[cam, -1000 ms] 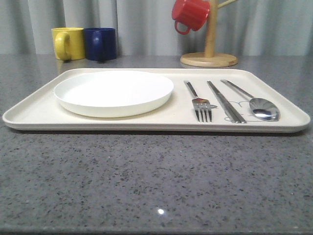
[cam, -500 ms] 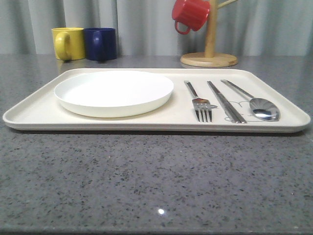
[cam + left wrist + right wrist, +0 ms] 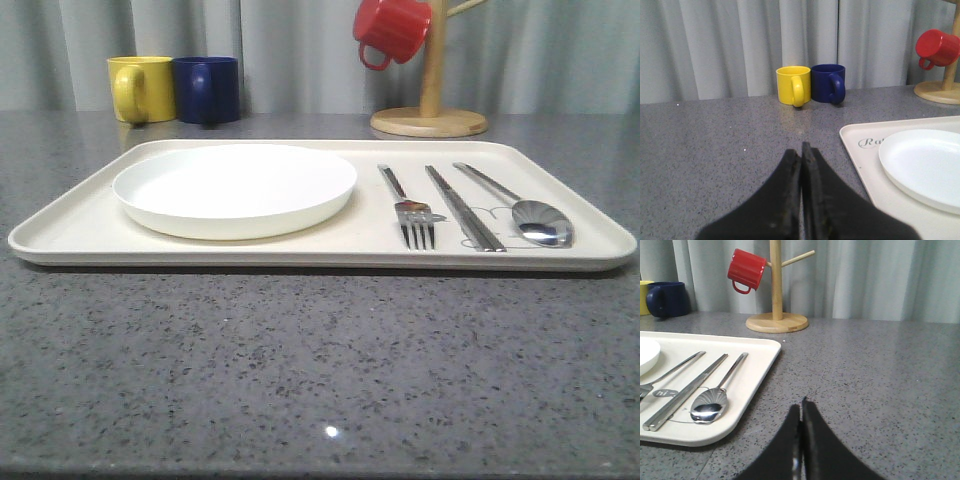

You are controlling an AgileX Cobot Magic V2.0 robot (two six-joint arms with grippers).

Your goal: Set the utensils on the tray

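Silver fork (image 3: 410,210), chopsticks (image 3: 463,207), spoon (image 3: 520,206) — parallel, lengthwise front-to-back on tray (image 3: 70,235).

My front camera sits low and looks forward across the table, close to the tray (image 3: 60,240). My left wrist camera rides just above my left gripper (image 3: 801,150) and looks toward the curtain, past the tray's left end. My right wrist camera rides above my right gripper (image 3: 801,407) and looks past the tray's right end. Front and left both see the yellow mug (image 3: 141,88) and white plate (image 3: 234,188). Front and right both see the spoon (image 3: 525,212) and red mug (image 3: 391,30).
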